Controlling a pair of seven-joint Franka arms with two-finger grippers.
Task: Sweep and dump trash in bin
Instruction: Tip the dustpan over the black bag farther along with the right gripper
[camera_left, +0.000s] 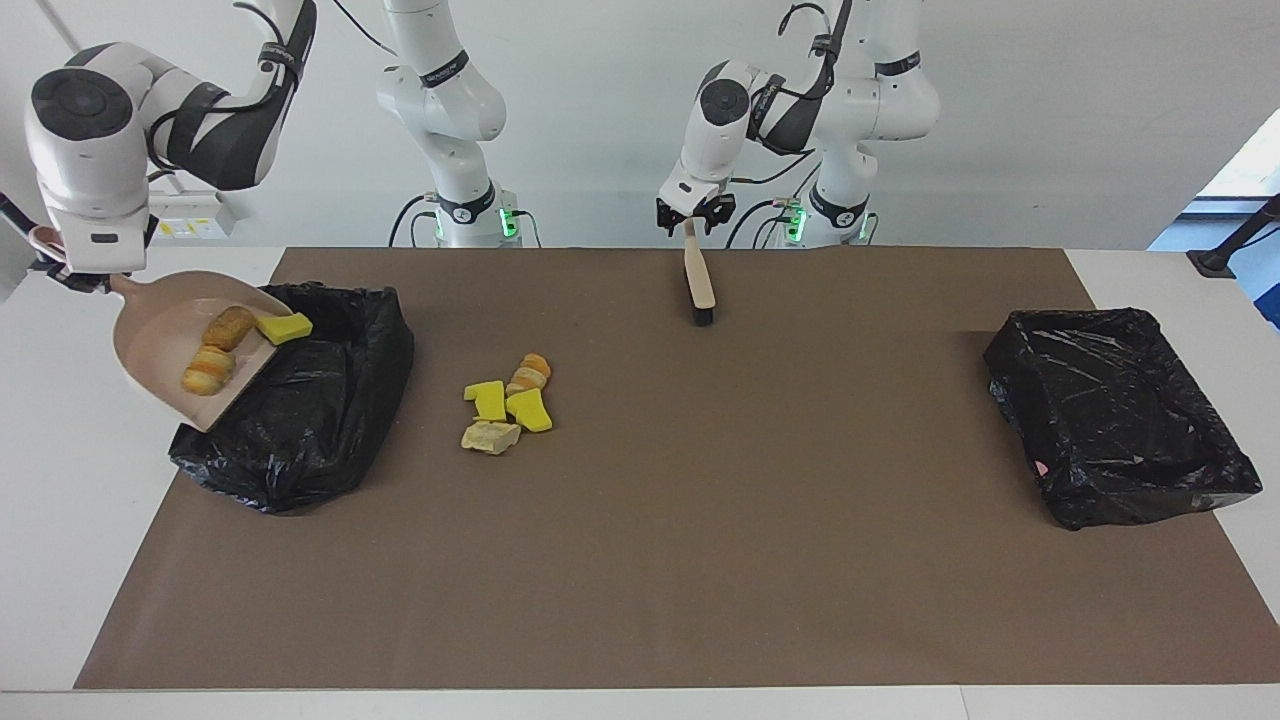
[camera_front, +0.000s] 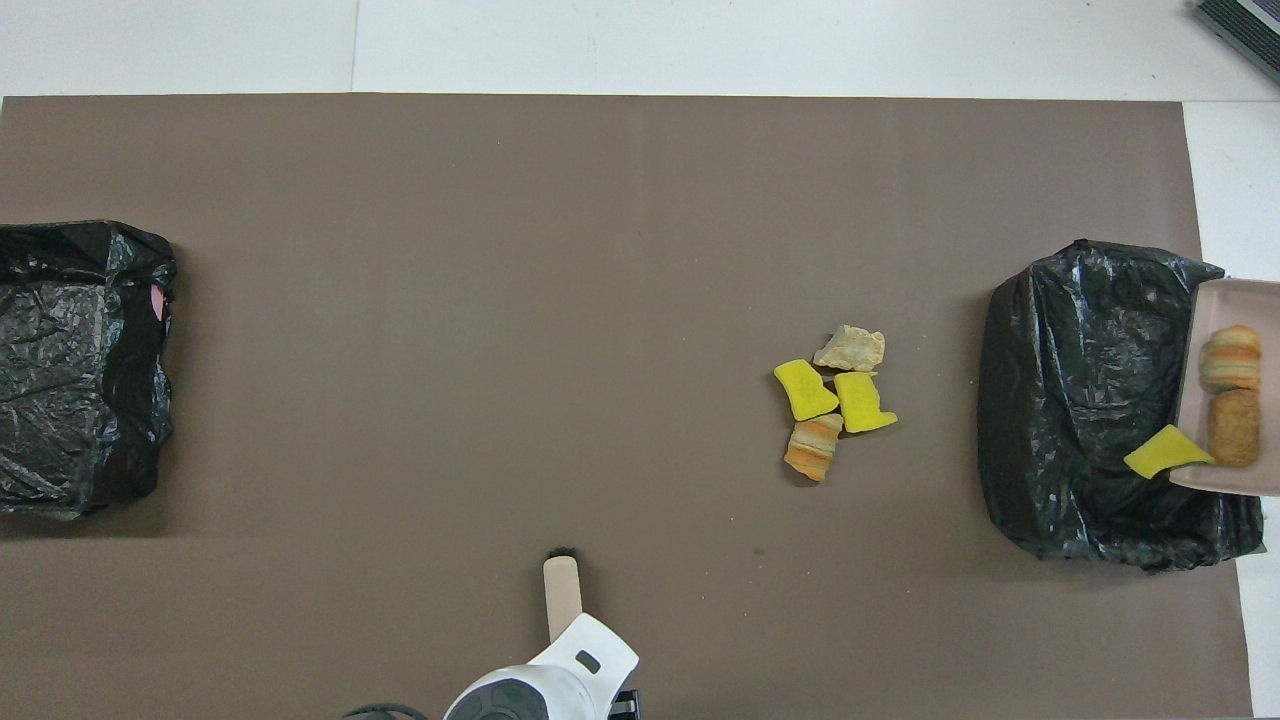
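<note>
Your right gripper (camera_left: 85, 280) clamps the beige plastic dustpan (camera_left: 150, 345) by its handle, tilted over the black-bagged bin (camera_left: 320, 400) so its 3 trash chunks (camera_left: 228, 326) can slide out. 4 loose chunks (camera_left: 505, 405) lie on the brown mat (camera_left: 700, 500). Your left gripper (camera_left: 692, 215) is at the wooden-handled brush (camera_left: 698, 285); I cannot tell its jaws.

Trash (camera_left: 505, 402): four chunks on mat, three in dustpan (camera_left: 160, 335).

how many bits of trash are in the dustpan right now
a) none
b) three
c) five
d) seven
b: the dustpan, held up at the edge of the black bin by the right pincer, carries one yellow chunk at its lip and two bread-like lumps, while four more pieces lie on the brown mat.
</note>
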